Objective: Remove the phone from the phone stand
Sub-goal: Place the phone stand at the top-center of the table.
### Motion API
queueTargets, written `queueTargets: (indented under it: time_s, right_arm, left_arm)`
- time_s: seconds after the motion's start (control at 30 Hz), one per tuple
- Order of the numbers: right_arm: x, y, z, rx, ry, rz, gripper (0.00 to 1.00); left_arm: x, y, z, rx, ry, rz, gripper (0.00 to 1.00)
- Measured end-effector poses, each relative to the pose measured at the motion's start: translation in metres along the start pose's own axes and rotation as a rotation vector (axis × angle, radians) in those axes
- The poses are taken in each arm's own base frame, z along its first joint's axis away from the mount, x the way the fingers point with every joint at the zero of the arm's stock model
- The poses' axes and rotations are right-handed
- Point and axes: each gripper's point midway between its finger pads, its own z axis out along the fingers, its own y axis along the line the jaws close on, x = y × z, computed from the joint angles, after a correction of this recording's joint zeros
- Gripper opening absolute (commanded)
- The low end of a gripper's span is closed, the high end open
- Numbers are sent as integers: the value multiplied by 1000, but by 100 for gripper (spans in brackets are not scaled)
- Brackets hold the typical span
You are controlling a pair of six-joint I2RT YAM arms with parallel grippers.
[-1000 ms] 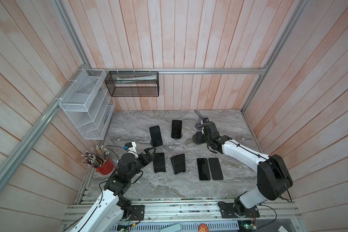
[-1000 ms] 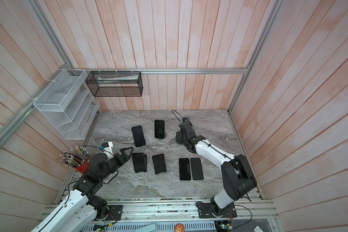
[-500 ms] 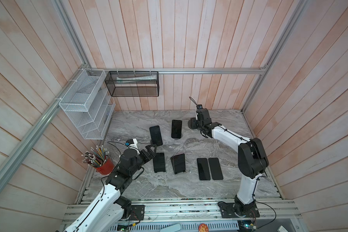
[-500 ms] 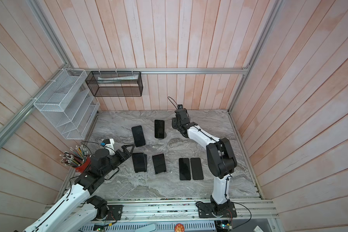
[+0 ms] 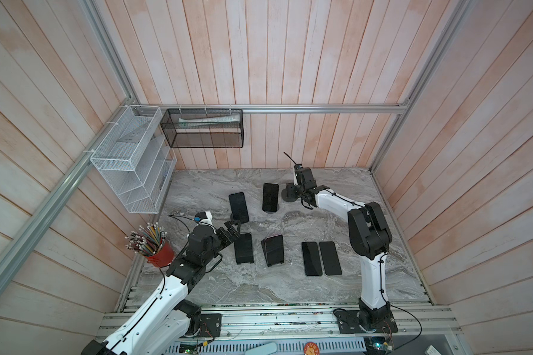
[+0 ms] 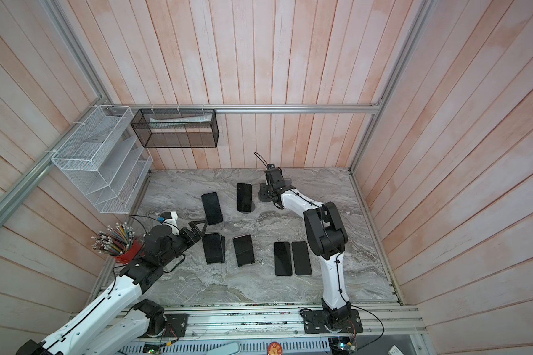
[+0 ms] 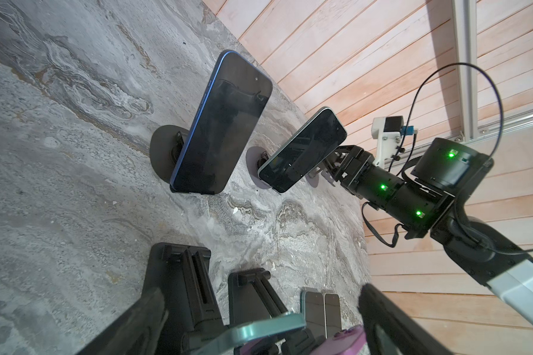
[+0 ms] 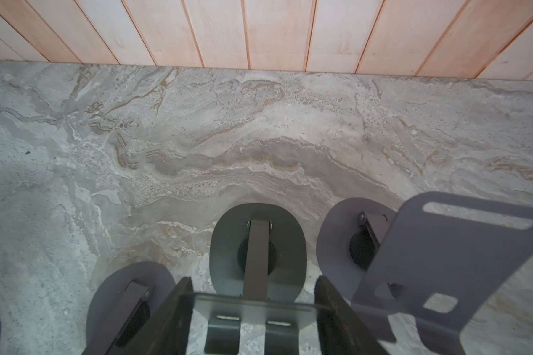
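Note:
Several dark phones lean on stands on the marble table (image 5: 259,285). My left gripper (image 5: 233,229) (image 6: 197,227) hangs open just behind the top of the nearest phone (image 5: 244,247) (image 6: 213,247), which rests on a black phone stand (image 7: 182,276). In the left wrist view the phone's teal top edge (image 7: 259,333) lies between the spread fingers (image 7: 142,319) of my left gripper (image 7: 262,292), untouched. At the back, my right gripper (image 5: 299,195) (image 8: 254,295) is shut on the plate of an empty grey stand (image 8: 257,239) (image 5: 288,196).
Two more phones stand at the back (image 5: 238,207) (image 5: 270,196), and a purple-edged one (image 5: 274,249) sits beside the teal one. Two phones lie flat (image 5: 320,258). A red pencil cup (image 5: 157,255) is by my left arm. Grey stands (image 8: 443,261) flank the held one.
My right gripper has moved toward the back wall with the grey stand, and its elbow has swung forward. The left gripper has edged slightly toward the back.

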Motion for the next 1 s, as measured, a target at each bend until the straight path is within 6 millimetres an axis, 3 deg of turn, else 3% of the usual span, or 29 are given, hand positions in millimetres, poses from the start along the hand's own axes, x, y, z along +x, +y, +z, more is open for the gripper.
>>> queueTargets:
  time_s: [0.2,0.37,0.47,0.6,0.77,0.87,0.93,1.0]
  right_arm:
    - [-7,2,-1,-3,-9,-5,72]
    - [-10,4,-6,-12,-5,5,80]
    - [-7,4,-21,-16,-1,20,80]
    - [-22,14,-63,-44,-46,30,80]
    - [-43,45,-160,-154,-204,51,80]
    - [-29,47,-205,-199,-262,75,83]
    - [-10,37,-215,-193,-263,96,86]
    - [16,24,-212,-161,-222,116,86]
  left_arm:
    - [-7,-9,-1,23,-18,6,100]
    - [-16,-27,-5,73,-25,29,100]
    - [-18,-38,-8,98,-16,52,100]
    - [-22,-43,-15,112,-25,67,100]
    - [-31,-56,-36,158,-69,112,100]
    - [-43,-74,-52,206,-116,162,100]
    - [-49,-81,-59,233,-144,187,100]
    - [-50,-85,-61,248,-154,199,100]
